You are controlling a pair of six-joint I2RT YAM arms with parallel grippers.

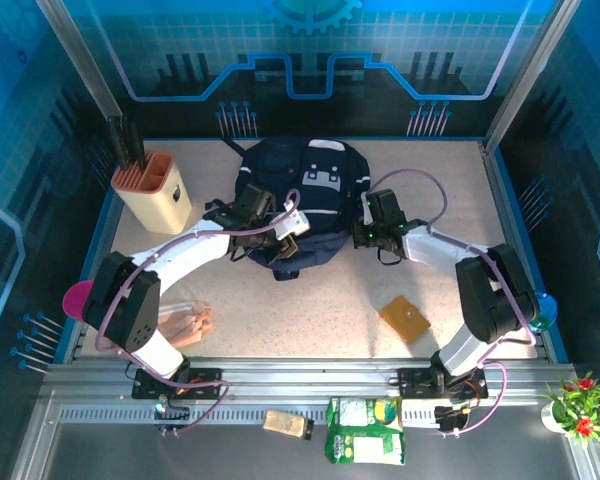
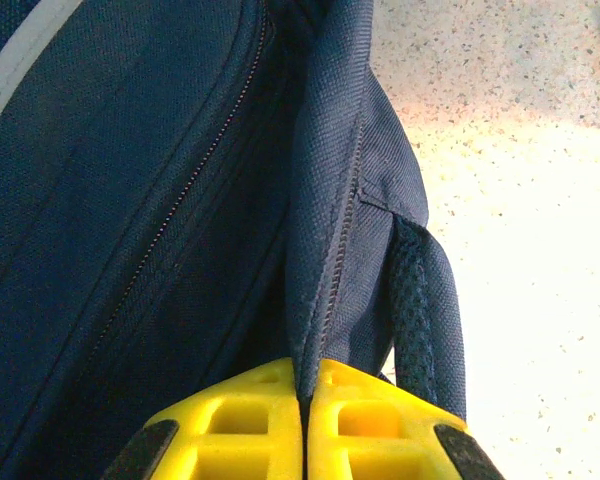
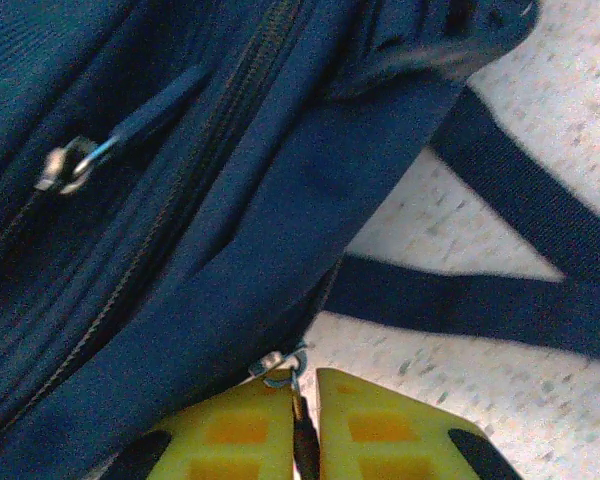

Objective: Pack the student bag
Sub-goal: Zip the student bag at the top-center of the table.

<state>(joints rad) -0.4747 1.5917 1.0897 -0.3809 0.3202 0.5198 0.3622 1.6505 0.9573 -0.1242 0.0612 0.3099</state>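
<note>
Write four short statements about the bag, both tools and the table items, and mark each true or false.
1. The left tool is shut on a fold of the student bag. True.
2. The right tool grips a zipper pull. True.
3. The brown square lies inside the bag. False: it lies on the table, apart from the bag.
4. The beige holder stands right of the bag. False: it stands left of it.

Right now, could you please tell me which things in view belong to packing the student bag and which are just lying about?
In the job: student bag; left claw, shut on a fold of the bag; right claw, shut on its zip pull.
Lying about, at least for now: pen holder, orange square, green packet, flower pot.
</note>
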